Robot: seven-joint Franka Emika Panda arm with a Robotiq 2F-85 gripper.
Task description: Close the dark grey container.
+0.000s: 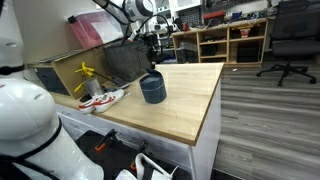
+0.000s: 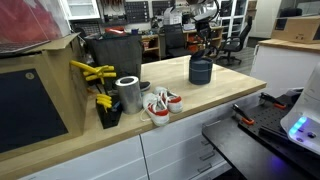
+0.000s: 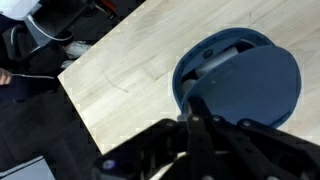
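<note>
The dark grey container (image 1: 152, 91) is a short round tub standing on the wooden table (image 1: 190, 105); it shows in both exterior views (image 2: 201, 71). My gripper (image 1: 152, 62) hangs just above it (image 2: 207, 48). In the wrist view the round lid (image 3: 250, 85) lies tilted and offset over the container's rim (image 3: 183, 75), leaving a gap at the left where the pale inside shows. My gripper's fingers (image 3: 196, 108) meet at the lid's near edge and look shut on it.
A pair of red-and-white sneakers (image 2: 160, 103), a silver can (image 2: 128, 93) and yellow tools (image 2: 95, 75) stand near the table's end. A large dark rectangular bin (image 2: 115, 50) is behind them. Shelves and office chairs (image 1: 285, 40) stand beyond the table.
</note>
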